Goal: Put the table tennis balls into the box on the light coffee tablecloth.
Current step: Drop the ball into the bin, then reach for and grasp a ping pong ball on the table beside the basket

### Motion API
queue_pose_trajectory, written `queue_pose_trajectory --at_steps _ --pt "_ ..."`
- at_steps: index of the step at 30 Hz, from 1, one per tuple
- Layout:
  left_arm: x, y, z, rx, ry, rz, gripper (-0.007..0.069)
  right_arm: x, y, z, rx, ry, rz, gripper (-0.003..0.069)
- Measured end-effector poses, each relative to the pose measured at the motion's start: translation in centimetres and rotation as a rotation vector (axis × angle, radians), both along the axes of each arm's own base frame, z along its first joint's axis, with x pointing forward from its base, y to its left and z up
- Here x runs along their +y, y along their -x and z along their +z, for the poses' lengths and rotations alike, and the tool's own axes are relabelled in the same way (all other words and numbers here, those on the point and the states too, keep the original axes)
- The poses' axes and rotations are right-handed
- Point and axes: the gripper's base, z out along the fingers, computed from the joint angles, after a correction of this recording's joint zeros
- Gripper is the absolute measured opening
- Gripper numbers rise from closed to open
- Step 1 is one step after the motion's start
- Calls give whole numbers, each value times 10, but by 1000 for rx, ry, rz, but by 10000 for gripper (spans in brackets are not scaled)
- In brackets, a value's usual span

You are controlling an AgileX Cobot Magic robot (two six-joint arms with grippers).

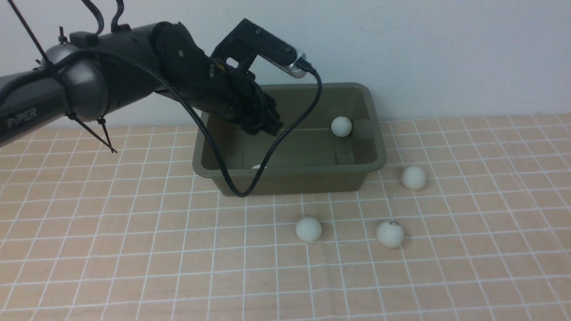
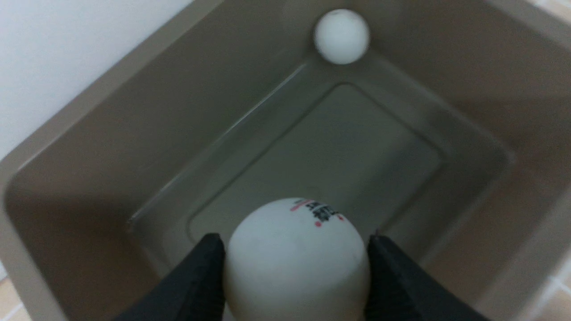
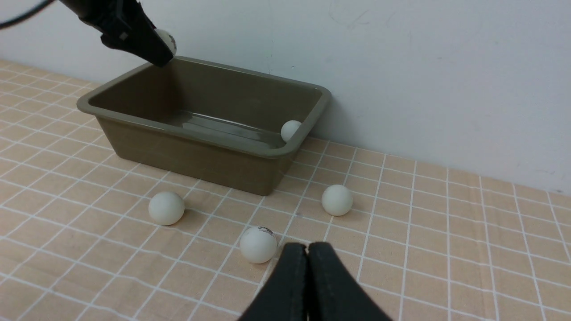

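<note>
My left gripper (image 1: 269,126) hangs over the left half of the olive-green box (image 1: 290,176). It is shut on a white table tennis ball (image 2: 296,263) with a dark and red mark, held above the box floor (image 2: 339,151). One ball (image 1: 341,126) lies in the box's far right corner. The top of another ball (image 1: 258,167) shows behind the front wall. Three balls (image 1: 308,229) (image 1: 390,234) (image 1: 413,177) lie on the light coffee tablecloth (image 1: 134,245) in front of and right of the box. My right gripper (image 3: 308,256) is shut and empty, high above the cloth.
A pale wall (image 1: 446,53) stands right behind the box. The left arm's black cable (image 1: 243,191) loops down over the box's front rim. The right arm is outside the front view.
</note>
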Motion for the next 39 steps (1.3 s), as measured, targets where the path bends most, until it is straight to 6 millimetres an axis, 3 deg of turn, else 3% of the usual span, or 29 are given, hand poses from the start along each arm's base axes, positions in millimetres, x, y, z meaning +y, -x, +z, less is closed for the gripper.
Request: queue_pose_trajectory --at_steps 4,6,8,12,17,18,22,26,30,36,39 --pt "1 -20 -17 75 67 72 362 0 0 0 0 0 0 -18" --pt "-1 -22 -16 120 89 85 393 0 0 0 0 0 0 -18" --pt "-4 -20 -5 192 82 68 455 0 0 0 0 0 0 -18" --pt "-4 -19 25 231 57 48 460 0 0 0 0 0 0 -18" --pt "-7 4 83 407 151 63 339 0 0 0 0 0 0 -18" --pt "-7 6 87 406 157 60 332 0 0 0 0 0 0 -18" --pt "-15 20 108 434 204 11 187 0 0 0 -1 2 -1 -18" --pt "-31 33 102 480 198 -13 84 0 0 0 -1 2 -1 -18" --pt "-50 66 87 541 113 -79 42 0 0 0 -1 2 -1 -18" --pt "-31 116 76 570 -23 -121 36 0 0 0 -1 2 -1 -18" --pt "-23 129 65 594 -69 -154 36 0 0 0 -1 2 -1 -18"
